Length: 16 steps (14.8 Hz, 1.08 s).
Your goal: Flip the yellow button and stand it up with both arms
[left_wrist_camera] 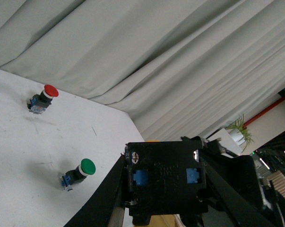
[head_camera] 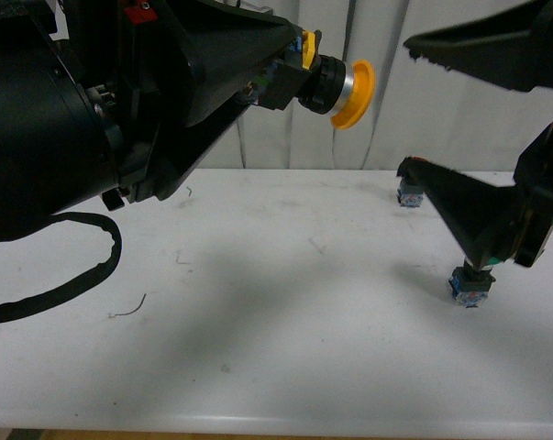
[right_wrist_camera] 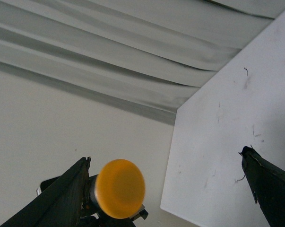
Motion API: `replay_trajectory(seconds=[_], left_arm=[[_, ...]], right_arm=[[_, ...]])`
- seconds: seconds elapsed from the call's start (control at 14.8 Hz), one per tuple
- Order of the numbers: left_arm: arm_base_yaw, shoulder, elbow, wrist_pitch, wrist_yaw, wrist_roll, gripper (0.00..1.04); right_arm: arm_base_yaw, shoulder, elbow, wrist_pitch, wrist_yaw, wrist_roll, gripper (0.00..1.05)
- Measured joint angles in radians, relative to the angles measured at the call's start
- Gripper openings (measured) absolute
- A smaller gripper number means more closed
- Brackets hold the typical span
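My left gripper [head_camera: 290, 64] is shut on the dark boxy base of the yellow button [head_camera: 354, 93] and holds it high above the white table [head_camera: 276, 348]. The button lies sideways, its cap facing my right gripper [head_camera: 409, 105]. That gripper is open, its jaws wide apart, one above the other, just right of the cap and not touching it. The left wrist view shows the button's base with blue bits [left_wrist_camera: 163, 179] between my left fingers. The right wrist view shows the yellow cap [right_wrist_camera: 119, 188] next to one of my right fingers [right_wrist_camera: 66, 194], with the other finger [right_wrist_camera: 267, 184] far off.
A red-capped button [left_wrist_camera: 44, 97] and a green-capped button [left_wrist_camera: 81, 170] stand on the table. In the front view they are partly hidden behind my right gripper's lower finger, the red one [head_camera: 409, 191] further back and the green one [head_camera: 469, 286] nearer. A black cable [head_camera: 74, 284] loops at the left.
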Motion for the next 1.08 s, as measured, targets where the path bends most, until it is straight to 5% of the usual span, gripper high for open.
replay_trajectory(seconds=[0.34,1.08], left_arm=[[-0.004,0.016,0.001,0.0,0.0,0.011,0.36],[-0.005,0.023,0.001,0.0,0.007,0.016,0.36]], right_arm=[[0.061,0.034,0.01,-0.002,0.026,0.149,0.98],[0.138,0.059,0.11,-0.002,0.018,0.17,0.98]])
